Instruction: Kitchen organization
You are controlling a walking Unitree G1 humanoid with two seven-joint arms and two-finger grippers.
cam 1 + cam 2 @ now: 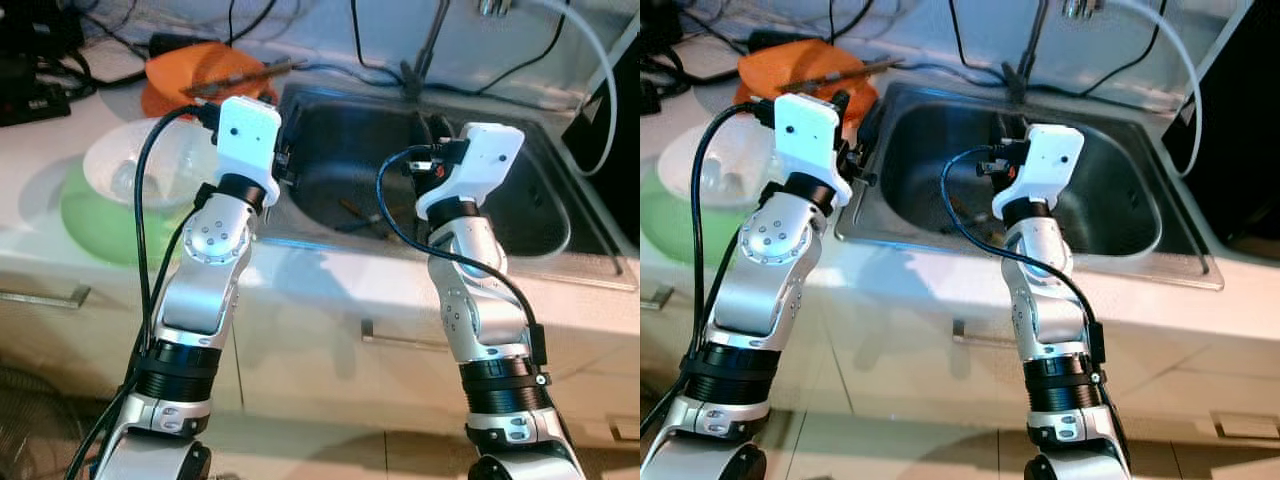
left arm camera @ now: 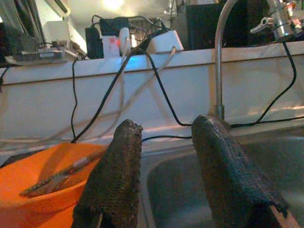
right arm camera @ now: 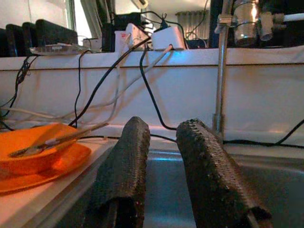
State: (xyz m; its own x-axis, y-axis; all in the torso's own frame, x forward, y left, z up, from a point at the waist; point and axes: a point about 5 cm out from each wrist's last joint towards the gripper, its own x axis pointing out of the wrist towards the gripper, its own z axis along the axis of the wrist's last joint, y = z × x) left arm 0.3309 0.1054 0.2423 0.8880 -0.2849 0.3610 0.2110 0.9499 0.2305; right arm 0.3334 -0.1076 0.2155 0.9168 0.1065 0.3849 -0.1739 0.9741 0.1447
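A steel sink (image 1: 530,215) is set in the white counter, with a thin dark utensil (image 1: 358,211) lying in its basin. My left gripper (image 2: 164,133) is raised over the sink's left rim, open and empty. My right gripper (image 3: 164,126) hangs over the middle of the basin, also open with nothing between its fingers. Left of the sink an orange bowl (image 1: 195,72) sits on an orange plate, with a long utensil (image 1: 245,76) resting across it. Nearer the counter's front, a white bowl (image 1: 120,160) stands on a green plate (image 1: 85,220).
The faucet pipe (image 3: 220,80) rises behind the sink, and black cables (image 2: 161,90) run along the white back wall. Black devices (image 1: 30,60) sit at the counter's far left. Drawer fronts with handles (image 1: 45,296) lie below the counter edge.
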